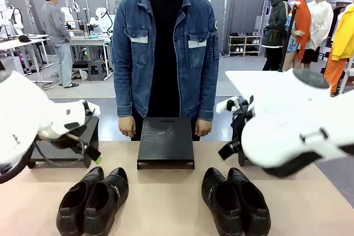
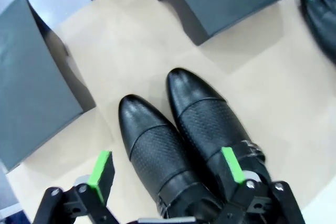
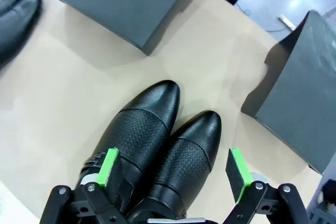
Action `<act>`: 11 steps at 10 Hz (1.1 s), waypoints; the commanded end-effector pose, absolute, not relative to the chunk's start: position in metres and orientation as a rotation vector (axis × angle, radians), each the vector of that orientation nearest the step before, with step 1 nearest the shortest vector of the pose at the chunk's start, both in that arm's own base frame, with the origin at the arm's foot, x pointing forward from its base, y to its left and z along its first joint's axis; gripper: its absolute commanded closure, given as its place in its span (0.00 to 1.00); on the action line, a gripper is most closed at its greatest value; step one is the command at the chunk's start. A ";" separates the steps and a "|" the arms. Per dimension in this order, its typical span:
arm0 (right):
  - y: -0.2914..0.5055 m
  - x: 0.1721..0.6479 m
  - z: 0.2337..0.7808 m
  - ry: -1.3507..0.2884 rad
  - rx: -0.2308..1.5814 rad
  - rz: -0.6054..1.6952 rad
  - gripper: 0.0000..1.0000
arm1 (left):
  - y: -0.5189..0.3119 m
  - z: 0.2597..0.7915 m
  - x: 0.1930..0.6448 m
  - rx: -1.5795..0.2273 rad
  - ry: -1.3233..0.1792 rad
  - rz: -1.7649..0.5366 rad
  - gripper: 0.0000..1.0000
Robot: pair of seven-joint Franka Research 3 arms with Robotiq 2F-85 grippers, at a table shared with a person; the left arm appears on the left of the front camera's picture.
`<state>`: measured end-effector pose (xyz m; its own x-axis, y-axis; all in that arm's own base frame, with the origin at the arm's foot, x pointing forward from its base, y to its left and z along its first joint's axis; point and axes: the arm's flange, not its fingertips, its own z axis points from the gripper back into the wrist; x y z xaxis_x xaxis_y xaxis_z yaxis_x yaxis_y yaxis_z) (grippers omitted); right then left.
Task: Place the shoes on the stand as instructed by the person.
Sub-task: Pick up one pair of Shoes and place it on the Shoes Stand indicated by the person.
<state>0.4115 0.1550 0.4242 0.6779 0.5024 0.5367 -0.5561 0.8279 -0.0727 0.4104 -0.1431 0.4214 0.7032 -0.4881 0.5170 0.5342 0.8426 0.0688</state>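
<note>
the person [image 1: 166,48] in the denim jacket stands at the far side of the table [image 1: 166,203], one hand [image 1: 127,127] at the left of the middle stand [image 1: 166,139] and the other hand [image 1: 203,128] at its right, both down by the table's far edge. the middle stand is a low black platform, and nothing sits on it.

the left pair of shoes [image 1: 93,200] lies on the table at the near left, toes pointing toward the person, the two shoes pressed side by side. the right pair of shoes [image 1: 235,200] lies the same way at the near right, well apart from the left pair. none of the shoes is on a stand.

the left gripper [image 2: 167,166] hangs over the heel end of the left pair, its jaws spread wide and released, gripping nothing. one green pad [image 2: 231,163] is over the buckled shoe, the other over bare table beside the pair.

the right gripper [image 3: 173,167] hovers over the right pair with its jaws also spread wide, nothing clamped between them.

a second black stand [image 1: 88,131] sits at the far left behind the left arm, and a third stand [image 3: 299,93] sits just beyond the right pair.
</note>
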 end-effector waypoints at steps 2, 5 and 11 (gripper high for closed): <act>0.102 0.420 0.473 -0.481 0.405 0.566 0.00 | -0.092 0.479 0.407 -0.398 -0.470 -0.542 0.00; 0.019 0.417 0.493 -0.349 0.748 0.541 0.00 | -0.003 0.525 0.386 -0.842 -0.403 -0.502 0.00; -0.189 0.336 0.462 -0.505 1.267 0.269 0.00 | 0.143 0.513 0.288 -1.355 -0.482 -0.325 0.00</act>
